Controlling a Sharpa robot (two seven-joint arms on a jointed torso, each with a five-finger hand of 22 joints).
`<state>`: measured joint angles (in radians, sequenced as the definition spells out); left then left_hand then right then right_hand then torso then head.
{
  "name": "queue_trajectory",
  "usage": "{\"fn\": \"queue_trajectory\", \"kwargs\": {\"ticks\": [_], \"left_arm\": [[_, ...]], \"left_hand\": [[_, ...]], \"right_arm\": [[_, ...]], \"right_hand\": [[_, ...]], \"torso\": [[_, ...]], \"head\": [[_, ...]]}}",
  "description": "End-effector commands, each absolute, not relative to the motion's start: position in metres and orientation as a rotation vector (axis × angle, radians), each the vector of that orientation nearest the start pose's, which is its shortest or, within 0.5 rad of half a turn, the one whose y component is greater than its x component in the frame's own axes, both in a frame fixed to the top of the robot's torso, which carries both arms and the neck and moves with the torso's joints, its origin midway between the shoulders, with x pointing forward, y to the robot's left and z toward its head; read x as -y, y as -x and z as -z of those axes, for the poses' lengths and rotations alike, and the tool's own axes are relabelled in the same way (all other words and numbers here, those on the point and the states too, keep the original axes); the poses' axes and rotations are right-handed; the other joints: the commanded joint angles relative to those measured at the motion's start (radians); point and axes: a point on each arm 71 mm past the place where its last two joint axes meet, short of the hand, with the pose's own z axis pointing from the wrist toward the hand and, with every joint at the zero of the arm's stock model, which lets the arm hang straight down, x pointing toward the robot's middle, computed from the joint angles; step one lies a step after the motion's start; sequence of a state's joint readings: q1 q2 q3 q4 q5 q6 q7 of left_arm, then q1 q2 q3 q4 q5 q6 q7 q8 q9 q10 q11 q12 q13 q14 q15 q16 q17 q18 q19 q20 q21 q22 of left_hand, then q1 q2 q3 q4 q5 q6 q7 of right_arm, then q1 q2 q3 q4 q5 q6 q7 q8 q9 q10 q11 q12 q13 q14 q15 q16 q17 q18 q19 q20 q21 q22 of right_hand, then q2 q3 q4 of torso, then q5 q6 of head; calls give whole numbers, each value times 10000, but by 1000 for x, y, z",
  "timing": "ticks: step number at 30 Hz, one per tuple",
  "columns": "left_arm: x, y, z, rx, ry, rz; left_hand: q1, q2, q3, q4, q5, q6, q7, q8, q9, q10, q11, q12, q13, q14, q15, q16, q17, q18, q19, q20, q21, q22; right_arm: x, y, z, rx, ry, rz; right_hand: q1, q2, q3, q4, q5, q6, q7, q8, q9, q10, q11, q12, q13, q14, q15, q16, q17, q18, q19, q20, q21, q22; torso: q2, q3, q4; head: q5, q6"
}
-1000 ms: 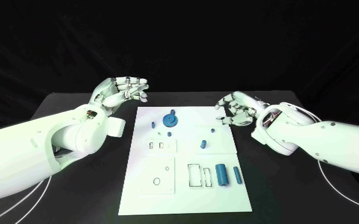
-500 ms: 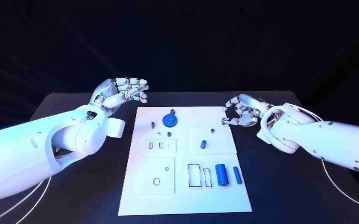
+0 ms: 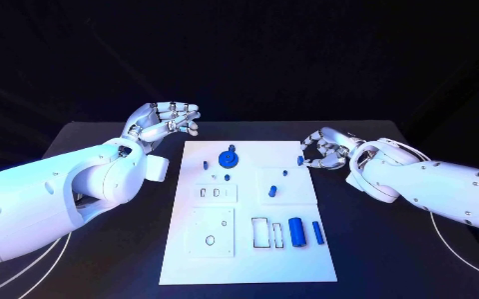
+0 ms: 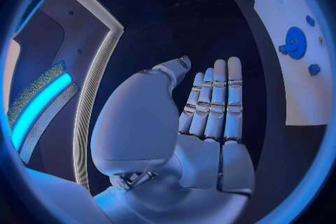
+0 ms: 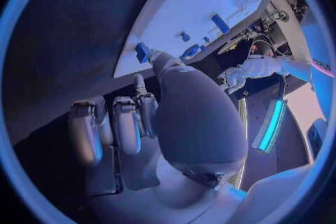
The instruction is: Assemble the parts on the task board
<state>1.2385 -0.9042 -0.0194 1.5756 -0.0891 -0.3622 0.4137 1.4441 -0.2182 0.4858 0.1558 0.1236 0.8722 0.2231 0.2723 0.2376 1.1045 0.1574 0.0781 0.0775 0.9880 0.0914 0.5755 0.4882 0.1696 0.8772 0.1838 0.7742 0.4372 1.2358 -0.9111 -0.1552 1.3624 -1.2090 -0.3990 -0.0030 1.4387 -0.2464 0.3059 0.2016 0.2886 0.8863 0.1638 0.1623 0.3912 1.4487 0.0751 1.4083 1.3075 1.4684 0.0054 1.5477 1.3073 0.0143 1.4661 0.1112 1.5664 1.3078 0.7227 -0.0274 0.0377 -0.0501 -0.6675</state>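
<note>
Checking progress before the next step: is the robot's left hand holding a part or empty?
Empty. The left robot hand has its fingers extended with nothing between them, beside the white board.

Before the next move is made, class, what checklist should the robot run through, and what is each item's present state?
1. Right hand has a part: not yet. Its fingers are still apart by a small blue part at the task board's right edge.
2. Its pinch is firm: not yet.
3. Left hand is out of the way: ok. It is off the board's far left corner and holds nothing.
4. Blue gear is fully seated: cannot tell.
5. Two blue cylinders are within the board: ok. They lie by its near right edge, with no hand on them.
</note>
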Motion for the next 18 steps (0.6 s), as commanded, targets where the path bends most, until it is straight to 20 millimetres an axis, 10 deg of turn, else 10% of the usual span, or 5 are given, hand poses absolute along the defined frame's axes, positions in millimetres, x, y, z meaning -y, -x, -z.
{"fn": "queue_trajectory", "kwargs": {"ticks": [1,18], "left_arm": [[-224,-489,144,-13453,9764,15378],[-225,-489,144,-13425,9780,15317]], "left_hand": [[-11,32,0,-43,-53,-86,13,62,9,-61,4,13,8,-50,15,62,15,117,-86,8,55,9],[2,36,21,-65,-51,-86,13,67,14,-61,4,15,9,-57,13,73,15,118,-106,7,91,32]], "right_arm": [[288,-502,213,-17181,-667,-5754],[281,-504,225,-17348,-753,-5825]], "right_hand": [[100,-41,51,-42,42,-28,31,-54,-6,31,55,43,1311,876,34,38,1978,-143,1047,39,44,2630],[15,25,177,-3,102,132,19,5,14,96,47,122,1372,876,32,39,1978,-143,1047,45,44,2630]], "torso": [[-6,-3,-9],[-3,8,22]], "head": [[-4,-31],[161,-242]]}}
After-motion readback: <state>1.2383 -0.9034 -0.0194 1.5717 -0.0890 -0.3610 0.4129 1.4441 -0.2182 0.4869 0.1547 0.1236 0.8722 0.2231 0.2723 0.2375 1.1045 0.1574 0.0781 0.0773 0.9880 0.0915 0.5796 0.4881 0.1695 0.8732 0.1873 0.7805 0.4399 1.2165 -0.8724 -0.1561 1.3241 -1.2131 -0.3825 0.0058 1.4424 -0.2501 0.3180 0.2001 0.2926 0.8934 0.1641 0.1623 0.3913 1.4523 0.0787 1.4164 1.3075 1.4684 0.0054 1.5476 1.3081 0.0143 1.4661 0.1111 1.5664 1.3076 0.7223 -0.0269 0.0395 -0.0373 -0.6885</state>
